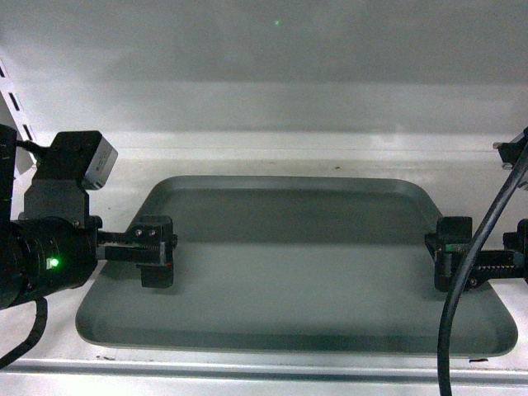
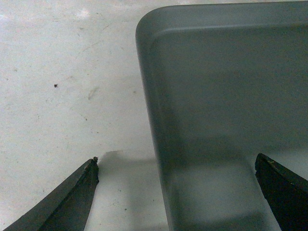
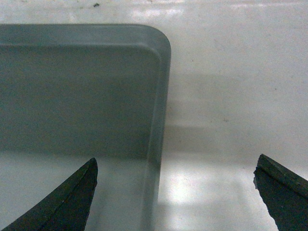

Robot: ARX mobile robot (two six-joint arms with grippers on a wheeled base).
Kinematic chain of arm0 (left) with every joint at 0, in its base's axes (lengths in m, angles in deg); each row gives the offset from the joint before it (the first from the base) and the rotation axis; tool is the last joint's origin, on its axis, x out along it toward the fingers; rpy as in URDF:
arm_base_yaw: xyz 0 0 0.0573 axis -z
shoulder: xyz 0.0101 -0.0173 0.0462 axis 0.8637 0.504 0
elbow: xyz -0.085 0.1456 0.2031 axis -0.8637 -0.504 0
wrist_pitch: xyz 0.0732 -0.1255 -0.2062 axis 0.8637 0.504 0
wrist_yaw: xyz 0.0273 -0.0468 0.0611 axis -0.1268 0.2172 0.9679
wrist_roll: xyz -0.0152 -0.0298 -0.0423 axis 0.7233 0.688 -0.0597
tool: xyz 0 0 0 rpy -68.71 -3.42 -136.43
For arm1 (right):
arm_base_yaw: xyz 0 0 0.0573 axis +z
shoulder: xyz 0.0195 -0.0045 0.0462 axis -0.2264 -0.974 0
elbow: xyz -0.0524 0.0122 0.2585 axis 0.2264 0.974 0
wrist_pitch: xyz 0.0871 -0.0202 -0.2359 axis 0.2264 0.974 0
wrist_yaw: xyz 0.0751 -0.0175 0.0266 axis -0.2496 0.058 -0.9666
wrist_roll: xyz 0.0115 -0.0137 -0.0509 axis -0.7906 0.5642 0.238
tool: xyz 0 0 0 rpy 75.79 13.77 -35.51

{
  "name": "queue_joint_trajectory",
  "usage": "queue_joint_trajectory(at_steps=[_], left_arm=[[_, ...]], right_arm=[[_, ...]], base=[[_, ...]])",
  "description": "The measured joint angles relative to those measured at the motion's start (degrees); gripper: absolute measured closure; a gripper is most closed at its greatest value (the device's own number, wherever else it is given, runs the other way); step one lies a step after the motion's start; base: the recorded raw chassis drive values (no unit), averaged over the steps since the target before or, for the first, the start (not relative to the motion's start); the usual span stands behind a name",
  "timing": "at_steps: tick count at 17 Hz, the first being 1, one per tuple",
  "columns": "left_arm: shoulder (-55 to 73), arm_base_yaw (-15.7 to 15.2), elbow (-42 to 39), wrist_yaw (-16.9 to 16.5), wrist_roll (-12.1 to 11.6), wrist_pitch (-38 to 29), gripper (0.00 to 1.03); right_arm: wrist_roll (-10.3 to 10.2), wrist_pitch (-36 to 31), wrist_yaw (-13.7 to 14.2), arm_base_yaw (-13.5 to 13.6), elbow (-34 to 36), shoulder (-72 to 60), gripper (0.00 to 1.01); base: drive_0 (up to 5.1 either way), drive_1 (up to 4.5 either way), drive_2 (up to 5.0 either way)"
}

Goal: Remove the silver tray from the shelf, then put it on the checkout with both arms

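The silver tray (image 1: 297, 272) lies flat on the white shelf (image 1: 272, 153), and its width fills most of the head view. My left gripper (image 1: 155, 250) is at the tray's left rim and open. In the left wrist view that gripper (image 2: 176, 161) straddles the rim, one finger over the tray (image 2: 226, 86) and one over the shelf (image 2: 62, 96). My right gripper (image 1: 452, 252) is open at the right rim. The right wrist view shows it (image 3: 176, 161) straddling the tray (image 3: 77, 86) edge beside bare shelf (image 3: 236, 96). The checkout is out of view.
The shelf's white back panel (image 1: 272, 49) rises close behind the tray. A slotted upright (image 1: 12, 99) stands at the far left. The shelf's front lip (image 1: 264, 371) runs just below the tray. The right arm's black cable (image 1: 474, 256) hangs across the tray's right end.
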Motion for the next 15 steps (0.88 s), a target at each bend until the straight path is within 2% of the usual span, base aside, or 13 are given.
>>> queue_joint_trajectory(at_steps=[6,8,9,10,13,15], left_arm=[[0.07,0.42,1.01,0.09,-0.39,2.58,0.05],[0.07,0.59,0.96,0.63,-0.44,2.27,0.05],[0.07,0.76,0.68,1.03,-0.44,1.84,0.16],[0.07,1.14,0.59,1.07,-0.42,1.55,0.29],[0.07,1.46,0.22,1.49,-0.44,0.66,0.68],[0.07,1.40,0.07,1.68,-0.44,0.26,0.82]], right_arm=[[0.00,3.43,1.60,0.57,-1.44,-0.94,0.03],[-0.07,2.67,1.68,0.85,-1.51,-1.38,0.03],[-0.17,2.62,1.77,1.14,-1.51,-1.40,0.09],[-0.17,2.62,1.84,1.16,-1.51,-1.40,0.20],[-0.20,2.58,2.36,1.29,-1.51,-1.40,0.60],[-0.17,2.54,2.75,1.90,-1.51,-1.40,0.75]], base=[[0.0,0.00,0.0],[0.0,0.00,0.0],[0.0,0.00,0.0],[0.0,0.00,0.0],[0.0,0.00,0.0],[0.0,0.00,0.0]])
